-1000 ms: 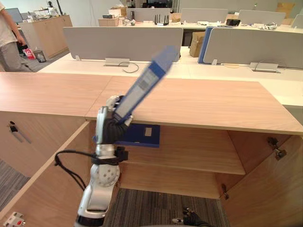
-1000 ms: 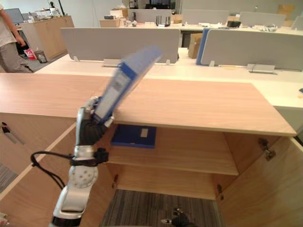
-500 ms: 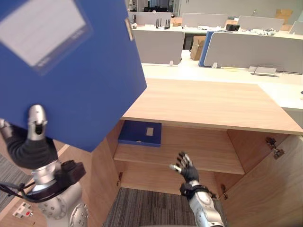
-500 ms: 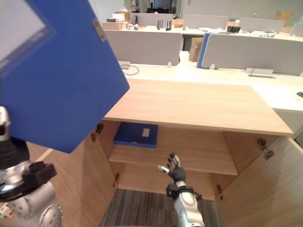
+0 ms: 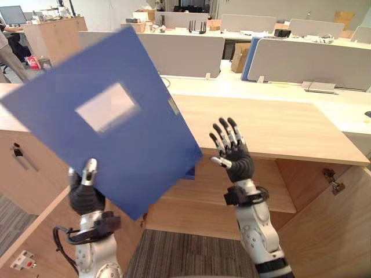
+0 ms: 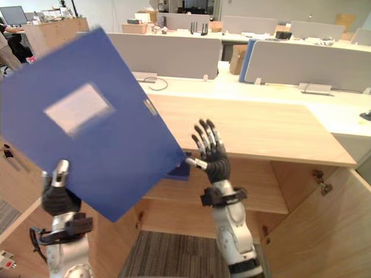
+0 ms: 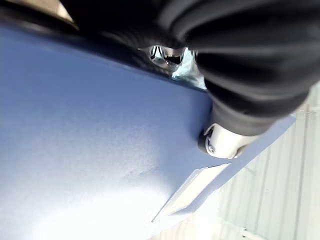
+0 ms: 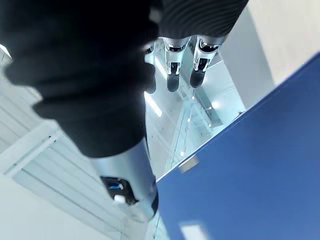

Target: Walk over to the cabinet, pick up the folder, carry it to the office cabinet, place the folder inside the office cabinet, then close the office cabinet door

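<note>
One blue folder [image 5: 116, 145] clasped by left hand [image 5: 86, 194]; right hand [image 5: 235, 157] splayed.

The folder [image 5: 110, 133] fills the frame's left, above the left hand [image 5: 86, 194] — the right hand [image 5: 233, 153] stands at centre, before the cabinet [image 5: 290, 128]; desks [image 5: 261, 88] lie behind it.

**Bright, even overhead office light.**
Light strips [image 8: 154, 106] overhead show as white glaring bands in the right wrist view. The blue folder [image 5: 133, 150] is evenly lit in the head views, and its face pales to a washed sheen in the left wrist view. The top of the office cabinet [image 5: 278, 124] is bright, while the shelf [image 5: 278, 194] beneath it lies in soft shade.
</note>
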Available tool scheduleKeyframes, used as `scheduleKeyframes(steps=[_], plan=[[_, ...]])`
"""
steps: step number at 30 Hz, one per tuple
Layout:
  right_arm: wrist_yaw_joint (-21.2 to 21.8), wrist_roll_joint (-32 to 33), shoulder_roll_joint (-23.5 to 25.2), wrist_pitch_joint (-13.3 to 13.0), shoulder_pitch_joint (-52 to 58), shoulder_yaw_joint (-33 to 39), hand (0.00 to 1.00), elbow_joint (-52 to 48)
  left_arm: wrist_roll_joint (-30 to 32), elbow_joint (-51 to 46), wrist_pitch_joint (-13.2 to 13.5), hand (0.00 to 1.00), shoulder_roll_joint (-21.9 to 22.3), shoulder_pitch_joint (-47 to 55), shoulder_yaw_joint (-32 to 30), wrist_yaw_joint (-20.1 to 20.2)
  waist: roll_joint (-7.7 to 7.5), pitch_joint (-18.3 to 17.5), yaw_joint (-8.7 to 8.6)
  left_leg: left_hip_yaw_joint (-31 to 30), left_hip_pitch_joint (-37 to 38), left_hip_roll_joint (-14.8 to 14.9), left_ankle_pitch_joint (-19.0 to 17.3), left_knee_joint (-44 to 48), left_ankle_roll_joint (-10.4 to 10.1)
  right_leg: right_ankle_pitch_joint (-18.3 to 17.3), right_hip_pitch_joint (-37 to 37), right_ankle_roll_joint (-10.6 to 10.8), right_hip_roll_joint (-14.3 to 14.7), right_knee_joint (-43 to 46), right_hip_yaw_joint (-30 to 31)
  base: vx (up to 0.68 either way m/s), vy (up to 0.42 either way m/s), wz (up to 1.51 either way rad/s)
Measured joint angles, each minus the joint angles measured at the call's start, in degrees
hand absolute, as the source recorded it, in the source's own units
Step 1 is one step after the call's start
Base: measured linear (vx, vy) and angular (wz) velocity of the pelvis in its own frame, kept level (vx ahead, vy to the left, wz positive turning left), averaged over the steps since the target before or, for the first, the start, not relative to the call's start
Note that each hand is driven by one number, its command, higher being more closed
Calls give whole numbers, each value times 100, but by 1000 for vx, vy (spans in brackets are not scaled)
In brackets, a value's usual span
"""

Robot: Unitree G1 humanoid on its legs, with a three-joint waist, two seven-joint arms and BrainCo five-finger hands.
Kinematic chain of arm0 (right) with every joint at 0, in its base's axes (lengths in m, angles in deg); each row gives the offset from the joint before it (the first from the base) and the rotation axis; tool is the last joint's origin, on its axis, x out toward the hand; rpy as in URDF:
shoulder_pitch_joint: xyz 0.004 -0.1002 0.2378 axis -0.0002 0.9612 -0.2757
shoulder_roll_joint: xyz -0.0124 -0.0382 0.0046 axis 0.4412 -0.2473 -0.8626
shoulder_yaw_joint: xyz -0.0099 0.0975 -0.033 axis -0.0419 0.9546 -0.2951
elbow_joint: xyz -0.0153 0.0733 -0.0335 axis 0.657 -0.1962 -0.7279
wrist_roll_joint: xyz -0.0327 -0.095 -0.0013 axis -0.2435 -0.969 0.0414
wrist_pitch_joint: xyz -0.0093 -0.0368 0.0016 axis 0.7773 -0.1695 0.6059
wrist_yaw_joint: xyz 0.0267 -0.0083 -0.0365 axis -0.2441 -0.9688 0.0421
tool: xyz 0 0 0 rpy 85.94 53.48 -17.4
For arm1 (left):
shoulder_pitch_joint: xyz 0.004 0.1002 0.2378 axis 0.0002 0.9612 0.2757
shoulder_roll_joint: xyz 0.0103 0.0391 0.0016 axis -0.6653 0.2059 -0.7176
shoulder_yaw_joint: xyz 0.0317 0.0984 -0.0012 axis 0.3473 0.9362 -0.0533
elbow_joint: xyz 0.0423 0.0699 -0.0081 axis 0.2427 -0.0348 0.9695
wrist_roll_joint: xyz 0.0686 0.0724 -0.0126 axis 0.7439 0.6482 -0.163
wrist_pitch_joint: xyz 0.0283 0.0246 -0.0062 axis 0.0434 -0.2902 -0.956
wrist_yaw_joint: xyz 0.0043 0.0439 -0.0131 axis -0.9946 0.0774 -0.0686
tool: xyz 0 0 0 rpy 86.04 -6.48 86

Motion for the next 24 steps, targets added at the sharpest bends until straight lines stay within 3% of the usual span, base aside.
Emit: scheduleKeyframes(steps=[13, 20, 24], plan=[[82, 666, -535, -33, -1450, -471, 0, 639, 178, 512, -224, 100, -271, -6, 585, 312, -18, 5, 39, -13, -2, 1, 24, 1, -10, 5, -9, -10, 34, 46, 12, -8, 1, 0], [85, 651, -610, -26, -1831, -489, 0, 1374, 163, 515, -280, 100, -405, 0, 607, 311, -9, 13, 46, -52, -5, -2, 65, -1, -6, 5, -13, -11, 32, 88, -22, 0, 0, 2], [-139, 245, -598, -24, -1841, -405, 0, 1602, 184, 515, -329, 100, -456, 72, 607, 310, -3, 23, 49, -82, -9, 0, 89, -3, -5, 2, -13, -14, 34, 89, -54, 0, 0, 2]])
